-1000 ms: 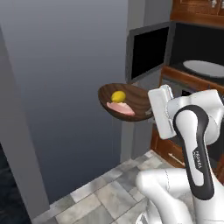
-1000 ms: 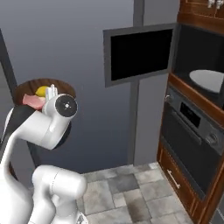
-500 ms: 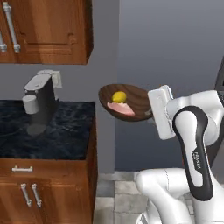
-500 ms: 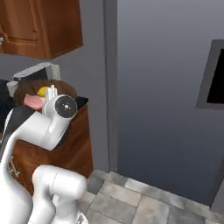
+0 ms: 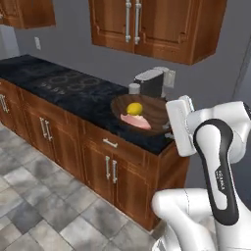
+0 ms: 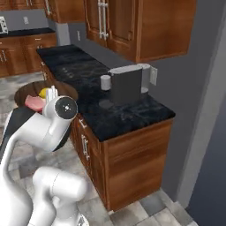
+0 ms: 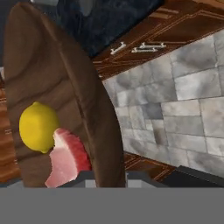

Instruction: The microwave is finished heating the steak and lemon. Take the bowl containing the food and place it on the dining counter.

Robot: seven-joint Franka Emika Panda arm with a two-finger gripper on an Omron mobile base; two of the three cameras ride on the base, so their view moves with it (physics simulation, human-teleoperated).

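Black stone counter (image 5: 73, 95) with faint grey marbling runs from far left toward the arm, on wood-brown base cabinets (image 5: 112, 166) with metal handles. Wood wall cabinets (image 5: 152, 27) hang above it against a grey wall. Grey tiled floor (image 5: 44, 211) in front.

A grey coffee machine (image 6: 126, 84) stands on the counter's near end, its small grey spout on the left.

The bowl (image 5: 142, 115), dark brown with streaky grain, is held up in the air, level, in front of the counter's right end and beside the coffee machine. The gripper (image 7: 105, 177) is closed on the bowl's rim at its near edge.

Inside the bowl: the steak (image 5: 136, 121), a pinkish slab, toward the arm side; the lemon (image 5: 134, 108) touching it on the far side.

Small lettering on the arm's dark forearm band is too small to read.
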